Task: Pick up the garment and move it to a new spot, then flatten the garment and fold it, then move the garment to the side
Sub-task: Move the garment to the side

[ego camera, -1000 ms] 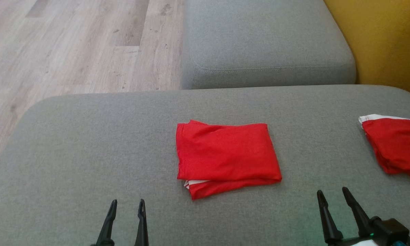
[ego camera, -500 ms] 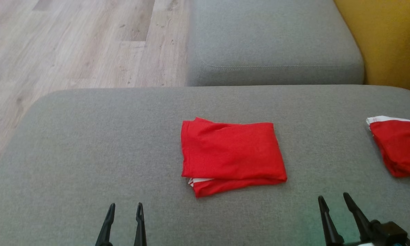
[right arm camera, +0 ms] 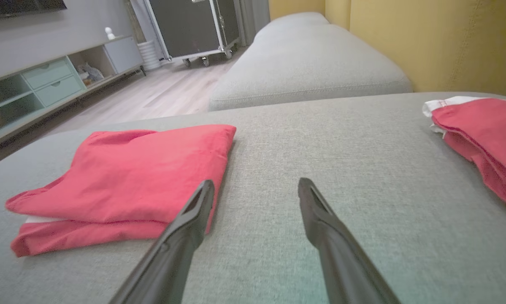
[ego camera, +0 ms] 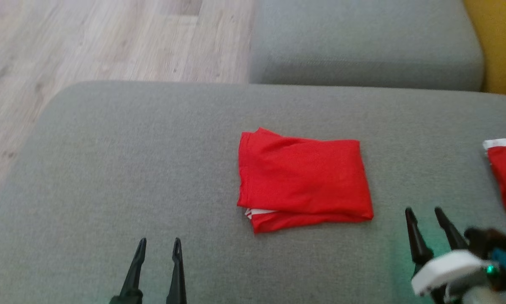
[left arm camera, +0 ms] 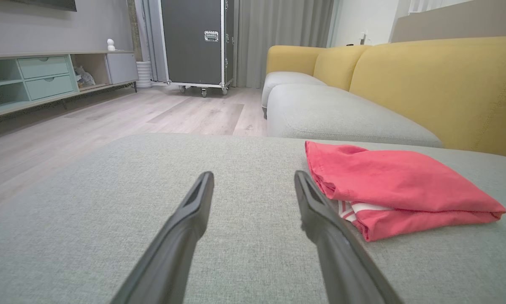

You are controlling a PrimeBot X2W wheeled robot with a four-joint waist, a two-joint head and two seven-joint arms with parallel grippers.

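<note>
Garment location: the red garment lies folded into a flat rectangle near the middle of the grey seat cushion. Neither gripper touches it.
Left gripper: the left gripper sits low at the near edge of the cushion, to the near left of the garment and apart from it. Its fingers are spread wide with nothing between them.
Right gripper: the right gripper is just beside the garment's near right corner, not touching it. Its fingers are spread wide and hold nothing.
Head view: gives the layout from above, with the garment's full outline and both grippers flanking its near edge.
Left wrist view: gives the side profile, with stacked layers and a white striped layer sandwiched at the near left corner. Beyond are a black wheeled case, a cabinet with pale green drawers and a grey curtain.
Right wrist view: gives the garment's right edge, a rounded fold. A second red garment with white trim lies on the same cushion, well to the right.
Surroundings: a second cushion lies behind, with a yellow backrest to the right and wood floor to the left.
In the way: bare cushion fabric lies between each gripper and the garment. In the right wrist view that gripper's own left finger covers part of the garment's near corner.
</note>
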